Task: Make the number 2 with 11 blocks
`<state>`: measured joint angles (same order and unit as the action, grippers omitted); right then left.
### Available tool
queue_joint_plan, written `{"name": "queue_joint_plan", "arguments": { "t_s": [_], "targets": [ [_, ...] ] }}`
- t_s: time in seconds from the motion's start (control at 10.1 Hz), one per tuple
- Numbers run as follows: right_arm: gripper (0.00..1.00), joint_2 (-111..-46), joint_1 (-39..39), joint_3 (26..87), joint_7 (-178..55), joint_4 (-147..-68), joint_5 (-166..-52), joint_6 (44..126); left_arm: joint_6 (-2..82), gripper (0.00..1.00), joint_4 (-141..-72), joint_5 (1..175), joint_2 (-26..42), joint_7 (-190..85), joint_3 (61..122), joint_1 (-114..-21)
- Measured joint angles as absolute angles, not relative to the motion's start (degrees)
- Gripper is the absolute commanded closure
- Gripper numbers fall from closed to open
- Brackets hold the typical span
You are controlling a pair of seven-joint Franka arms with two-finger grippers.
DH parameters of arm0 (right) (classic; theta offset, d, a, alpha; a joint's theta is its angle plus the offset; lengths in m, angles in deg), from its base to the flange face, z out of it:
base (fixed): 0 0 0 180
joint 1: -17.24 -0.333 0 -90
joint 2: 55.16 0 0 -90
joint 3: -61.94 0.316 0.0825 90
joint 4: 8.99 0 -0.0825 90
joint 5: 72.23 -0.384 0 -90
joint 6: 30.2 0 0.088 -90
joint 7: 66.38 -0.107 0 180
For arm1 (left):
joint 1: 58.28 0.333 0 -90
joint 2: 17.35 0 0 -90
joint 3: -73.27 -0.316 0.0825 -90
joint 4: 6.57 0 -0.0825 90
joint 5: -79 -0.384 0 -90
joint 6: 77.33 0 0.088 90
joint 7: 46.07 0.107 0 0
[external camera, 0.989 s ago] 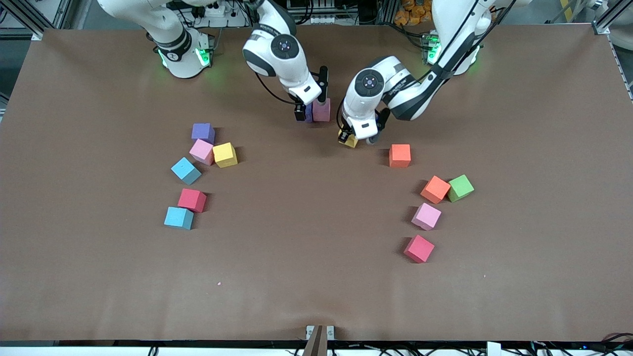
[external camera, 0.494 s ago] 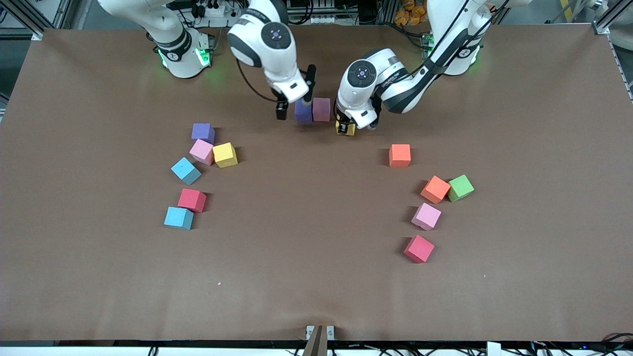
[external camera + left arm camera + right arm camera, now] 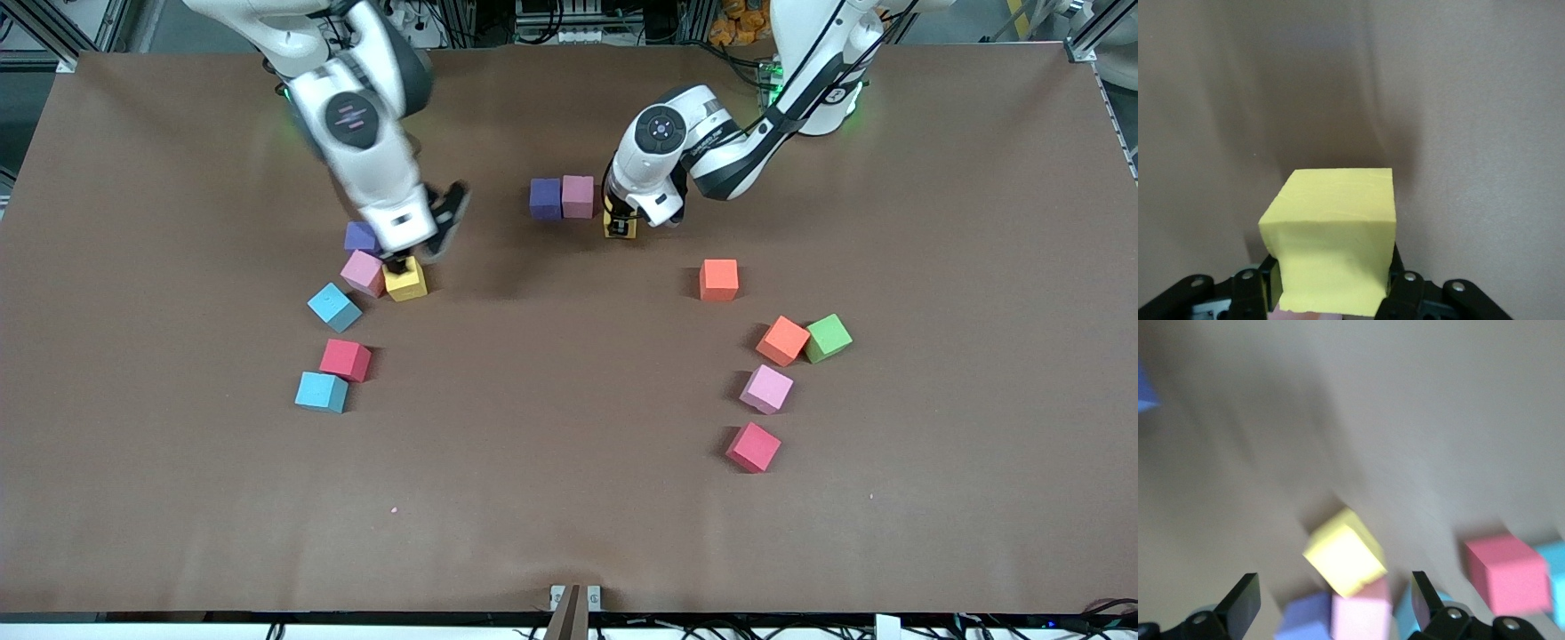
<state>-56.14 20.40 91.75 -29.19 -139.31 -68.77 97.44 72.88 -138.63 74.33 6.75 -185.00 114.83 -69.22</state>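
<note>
Building the top row of the 2 is the step in hand: a purple cube (image 3: 545, 198) and a pink cube (image 3: 578, 196) sit touching side by side near the robots' bases, and the left gripper (image 3: 621, 225) holds a yellow cube (image 3: 1333, 237) just beside the pink one, toward the left arm's end of the table. Its fingers pinch the cube's two sides. Whether the cube rests on the table or hangs a little above it I cannot tell.

The right gripper (image 3: 411, 253), fingers spread wide, is over a cluster toward the right arm's end: a second yellow cube (image 3: 405, 279), a pink cube (image 3: 363, 272) touching it, and a purple cube (image 3: 362, 236). Nearer the camera lie a blue cube (image 3: 334, 307), a red cube (image 3: 345, 359) and another blue cube (image 3: 321, 391).

Toward the left arm's end lie an orange cube (image 3: 718, 279), a second orange cube (image 3: 782, 340) touching the green cube (image 3: 829, 338), a pink cube (image 3: 766, 388) and a red cube (image 3: 753, 447).

Next, as I judge it, the left gripper must press its cube flush against the pink one, in line with the row, then let go. The right gripper should straddle the loose yellow cube without nudging its pink neighbour.
</note>
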Motion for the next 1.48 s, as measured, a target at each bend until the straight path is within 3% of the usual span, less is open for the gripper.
{"name": "queue_joint_plan", "arguments": {
  "t_s": [0.3,0.69,1.09,1.48],
  "targets": [
    [0.00,-57.05,30.19,91.19,-27.89,-139.44,-68.79,99.84,74.81,0.68,-139.03,74.33,6.73,-186.24,116.39,-69.18],
    [0.00,-68.35,41.50,90.68,-19.78,-139.66,-68.75,111.20,77.08,0.68,-140.52,74.34,6.82,-186.55,116.73,-69.12],
    [0.00,-73.11,45.97,90.31,-15.25,-138.92,-68.80,110.24,77.11,0.68,-141.19,74.34,7.19,-186.56,116.74,-69.10],
    [0.00,-73.89,44.99,91.53,-15.46,-139.67,-68.84,110.70,77.60,0.68,-141.39,74.34,7.69,-186.56,116.85,-69.12]
  ]
}}
